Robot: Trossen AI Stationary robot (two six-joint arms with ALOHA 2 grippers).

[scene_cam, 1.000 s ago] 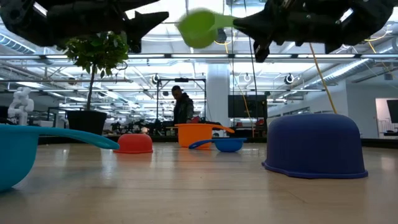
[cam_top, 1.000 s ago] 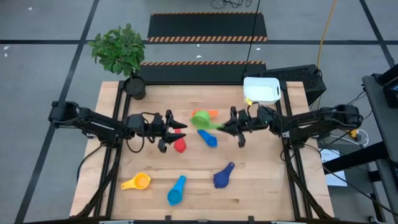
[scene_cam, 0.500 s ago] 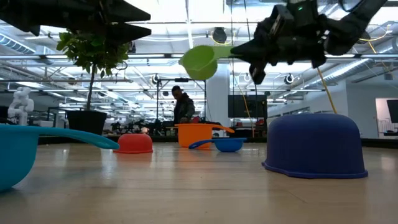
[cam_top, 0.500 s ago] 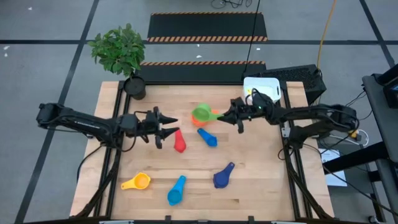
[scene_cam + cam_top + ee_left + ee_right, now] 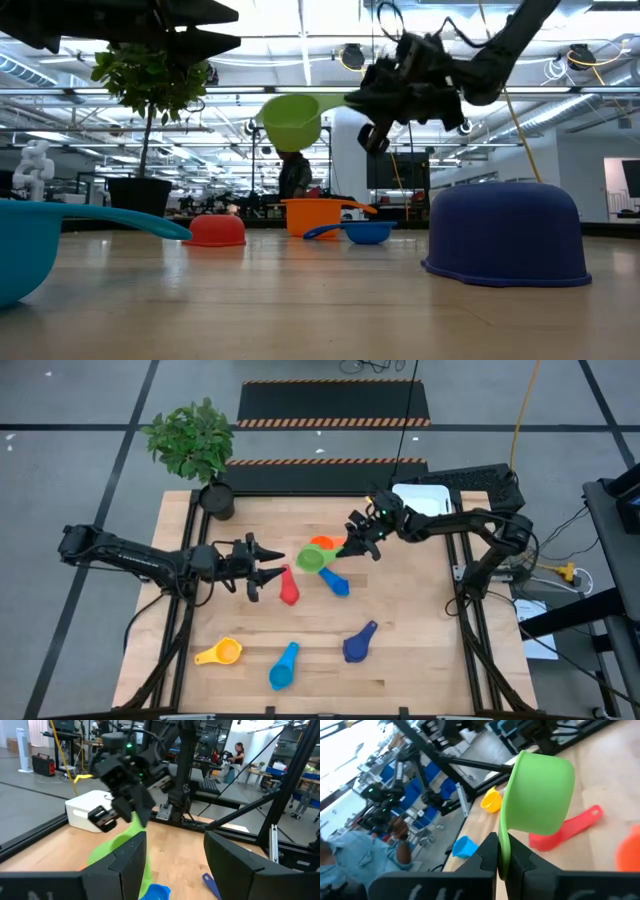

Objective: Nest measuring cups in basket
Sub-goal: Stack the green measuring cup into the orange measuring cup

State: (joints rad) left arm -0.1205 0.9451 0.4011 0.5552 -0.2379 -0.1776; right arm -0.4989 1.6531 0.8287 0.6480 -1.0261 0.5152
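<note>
A green measuring cup hangs above the table's middle, held by my right gripper, which reaches in from the far right. An orange cup sits just below and behind it. A red cup and a small blue cup lie close by. Yellow, light blue and dark blue cups lie nearer the front. The white basket stands at the far right corner. My left gripper hovers open left of the green cup, holding nothing. My right gripper pinches the green cup's handle between its two fingers, near the handle's free end. The fingers come in about level from the table's far right, along the handle. The cup's bowl is lifted clear of the table and tilted.
A potted plant stands at the far left corner. The right arm stretches across the table in front of the basket. Bare wood lies at the near right and along the left side.
My right gripper has swung toward the table's left and sunk lower, rolling as it went. The green cup, still held, has come down and tipped over the orange cup. My left gripper has drawn back a little toward the left edge, still open.
</note>
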